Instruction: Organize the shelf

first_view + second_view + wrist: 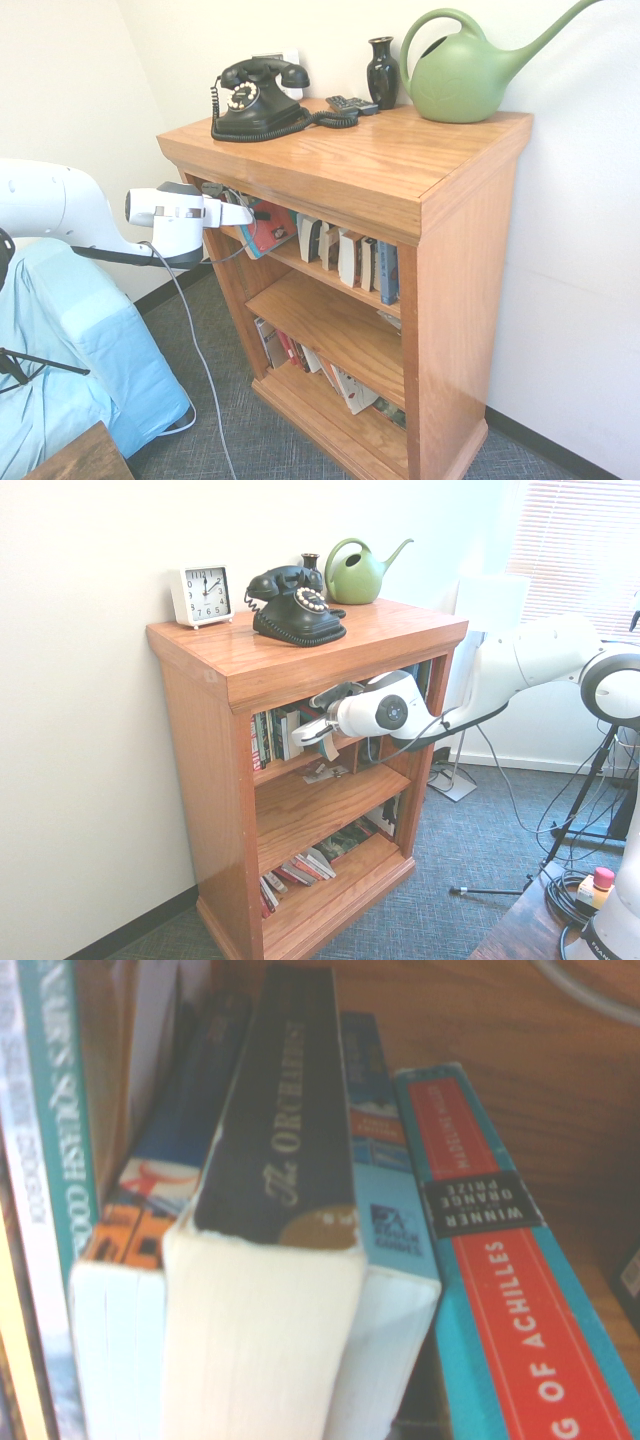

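My end effector (pixel 322 729) is squeezed shut. It is up at the top tier of the shelf (pixel 470 250), right in front of the row of books. I cannot tell from the outside pictures if it is pinching a book or just touching one.

Close up, I see a thick dark book (pixel 285 1130) with gold letters on its spine and pale page edges. It lies tilted over a blue book (pixel 385 1210). Just beside them is a red and teal book (pixel 500 1290) with a black prize label. A white and green book (pixel 55 1120) is on the other side.

The shelf is honey-brown wood and stands against the white wall. Its middle tier is almost bare, with just some small papers (pixel 325 773). More books (pixel 300 870) lean and lie on the bottom tier.

On top sit a black old phone (pixel 295 605), a green watering can (pixel 465 70), a dark vase (pixel 382 72), a remote (pixel 352 104) and a white clock (pixel 202 594).
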### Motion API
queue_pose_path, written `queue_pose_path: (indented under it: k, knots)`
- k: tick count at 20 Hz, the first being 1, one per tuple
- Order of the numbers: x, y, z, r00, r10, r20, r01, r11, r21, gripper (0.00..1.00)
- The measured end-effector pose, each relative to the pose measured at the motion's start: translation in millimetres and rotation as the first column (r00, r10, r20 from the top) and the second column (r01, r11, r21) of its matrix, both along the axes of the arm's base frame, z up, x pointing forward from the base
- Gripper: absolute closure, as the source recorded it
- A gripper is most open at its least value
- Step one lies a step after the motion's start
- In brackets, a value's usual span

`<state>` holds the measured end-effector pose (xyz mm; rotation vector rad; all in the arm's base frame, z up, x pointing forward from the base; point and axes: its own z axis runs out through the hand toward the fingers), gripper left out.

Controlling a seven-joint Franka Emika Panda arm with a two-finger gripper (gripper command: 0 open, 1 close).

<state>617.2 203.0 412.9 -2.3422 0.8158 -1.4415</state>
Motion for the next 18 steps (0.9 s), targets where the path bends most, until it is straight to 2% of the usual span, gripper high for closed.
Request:
queue_pose_path:
  k: [1, 14, 18]
  knots:
    - [-0.1, -0.2, 0.2, 1.000, 0.001, -0.001, -0.001, 1.000, 0.004, 0.00]
    - [-1.0, -2.5, 2.8, 1.000, -0.002, 0.001, 0.002, 1.000, 0.005, 0.00]
    - [-18.1, 1.3, 14.3, 1.000, 0.026, 0.007, -0.026, 1.000, -0.002, 0.00]
